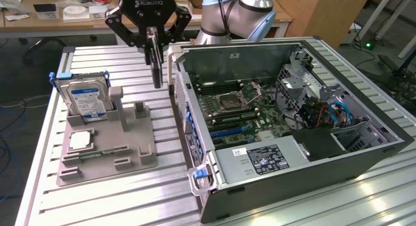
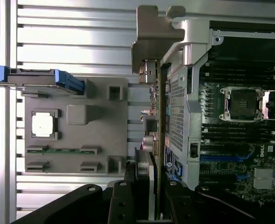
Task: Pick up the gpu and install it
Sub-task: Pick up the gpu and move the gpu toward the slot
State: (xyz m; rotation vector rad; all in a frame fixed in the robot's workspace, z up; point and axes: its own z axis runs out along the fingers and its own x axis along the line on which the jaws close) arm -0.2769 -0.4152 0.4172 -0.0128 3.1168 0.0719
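The gpu [image 1: 157, 72] hangs on edge, long side level, pinched between the two fingers of the gripper [image 1: 154, 43], which are clamped on its upper part. It is lifted off the bench [image 1: 130, 197], over the far part of it, in the gap between the grey holder [image 1: 130, 160] and the open case [image 1: 364, 158], and just beside the case's near wall. It is outside the case and does not touch the board [image 1: 260, 114] inside.

In the wrist view the card is seen along its thin edge, with its silver bracket [image 2: 154, 37] at the end away from the fingers [image 2: 123, 200] and running alongside the perforated metal wall of the case.

The holder lies on the bench toward the edge at the exterior view's left. A drive [image 1: 85, 97] with a blue-and-white label stands upright at its far corner, a square chip [image 1: 79, 140] lies flat nearer the front, and a green stick [image 1: 97, 153] lies just beside the chip. The case fills the bench at the exterior view's right, its side open upward.
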